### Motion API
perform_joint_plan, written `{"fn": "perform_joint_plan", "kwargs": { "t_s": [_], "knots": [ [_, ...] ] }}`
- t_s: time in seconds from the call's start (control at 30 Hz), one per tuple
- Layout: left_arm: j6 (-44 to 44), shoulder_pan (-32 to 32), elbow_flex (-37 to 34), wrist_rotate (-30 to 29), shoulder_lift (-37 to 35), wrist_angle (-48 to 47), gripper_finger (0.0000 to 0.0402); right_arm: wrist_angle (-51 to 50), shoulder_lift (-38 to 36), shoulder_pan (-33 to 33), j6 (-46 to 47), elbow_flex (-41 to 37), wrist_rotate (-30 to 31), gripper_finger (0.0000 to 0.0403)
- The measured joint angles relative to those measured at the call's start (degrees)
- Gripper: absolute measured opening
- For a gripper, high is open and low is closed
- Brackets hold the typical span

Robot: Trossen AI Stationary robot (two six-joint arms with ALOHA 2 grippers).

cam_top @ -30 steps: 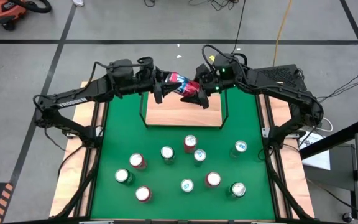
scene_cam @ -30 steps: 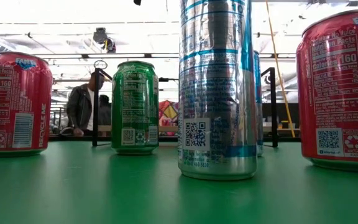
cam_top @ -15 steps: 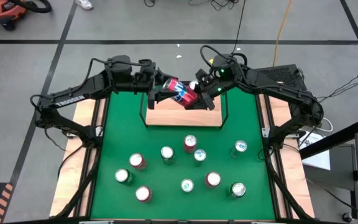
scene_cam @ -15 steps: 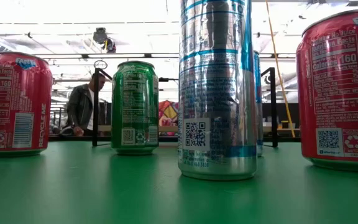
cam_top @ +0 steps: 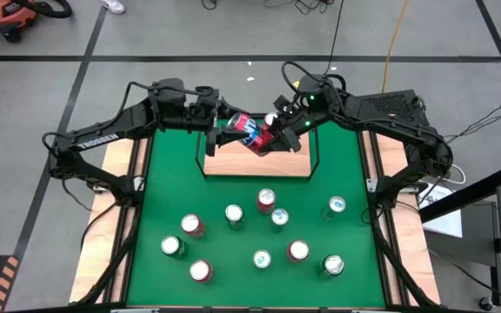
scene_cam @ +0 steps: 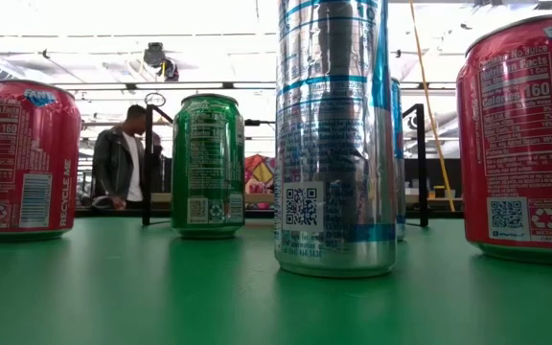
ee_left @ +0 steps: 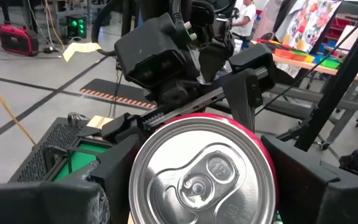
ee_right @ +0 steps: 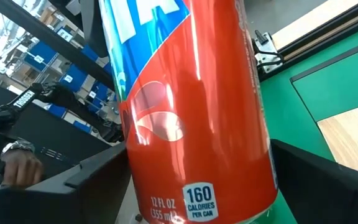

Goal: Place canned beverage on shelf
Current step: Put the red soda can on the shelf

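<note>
A red-and-blue beverage can [cam_top: 248,132] hangs in the air above the shelf [cam_top: 259,165], a light-wood board with black rails at the far middle of the green mat. The can lies slanted, its silver top [ee_left: 201,174] facing my left wrist. My left gripper [cam_top: 224,129] comes from the table's left and is shut on the can's top end. My right gripper [cam_top: 273,139] comes from the right, open, with its fingers [ee_right: 95,180] standing on either side of the can's body [ee_right: 191,112]. The low view shows neither gripper. My left gripper pinches the can's top end [ee_left: 138,165] between its two fingers, one on each side of the rim. The fingers come nearly level from the table's left and lie along the can. The can is lifted clear of the shelf, on a slant. Whether my right gripper's fingers touch the can's body, I cannot tell.
Several upright cans [cam_top: 263,201] stand on the green mat [cam_top: 163,200] between the shelf and the near edge; in the low view they fill the foreground [scene_cam: 333,144]. The shelf's black posts [scene_cam: 146,163] rise behind them. A person [scene_cam: 123,168] stands in the room beyond.
The can has turned from lying nearly along the left-right line to a slant, its bottom end swinging toward the near edge and a little lower over the shelf. Both grippers have rolled with it and stayed in place. The person beyond the table has shifted.
</note>
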Motion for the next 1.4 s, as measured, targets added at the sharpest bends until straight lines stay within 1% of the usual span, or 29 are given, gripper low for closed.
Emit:
{"fn": "perform_joint_plan", "kwargs": {
  "t_s": [0.27,0.37,0.5,0.57,0.73,0.87,1.0,1.1,1.27,1.4],
  "knots": [
    [0.2,-0.3,-0.1,-0.2,1.2,1.2,0.0279,0.1,0.0,0.0,-1.4,0.0,0.0,0.0352],
    [0.5,-0.8,-0.1,-0.3,2.1,3.1,0.0279,0.2,0.0,0.0,-1.3,0.0,-1.1,0.0352],
    [2.4,-0.9,-0.1,-0.7,2.2,3.2,0.0279,-0.6,0.0,0.0,-1.2,0.0,-1.3,0.0352],
    [3.2,-0.9,-0.1,-1.3,2.4,3.3,0.0279,-1.2,0.0,0.0,-1.1,0.0,-1.4,0.0345],
    [2.9,-0.9,-0.1,-1.2,2.6,3.3,0.0279,-1.4,0.0,0.0,-1.3,0.0,-1.7,0.0307],
    [2.8,-0.9,-0.1,-1.3,2.8,3.1,0.028,-1.6,0.0,0.0,-1.7,0.0,-1.7,0.0305],
    [2.9,-0.9,-0.1,-1.8,2.9,3.2,0.0295,-1.8,0.0,-0.1,-2.0,0.0,-1.6,0.0319],
    [2.5,-1.1,-0.1,-3.9,2.9,3.1,0.031,-1.7,0.0,-0.1,-2.1,0.0,-1.6,0.0319],
    [-1.9,-1.3,-0.1,-9.5,3.0,3.5,0.0333,-1.8,0.2,-0.2,-1.6,-0.1,0.0,0.0308],
    [-6.3,-1.0,-0.1,-9.9,3.0,3.5,0.0345,-1.8,0.2,-0.4,-2.0,-0.2,-0.2,0.0308]
  ]
}}
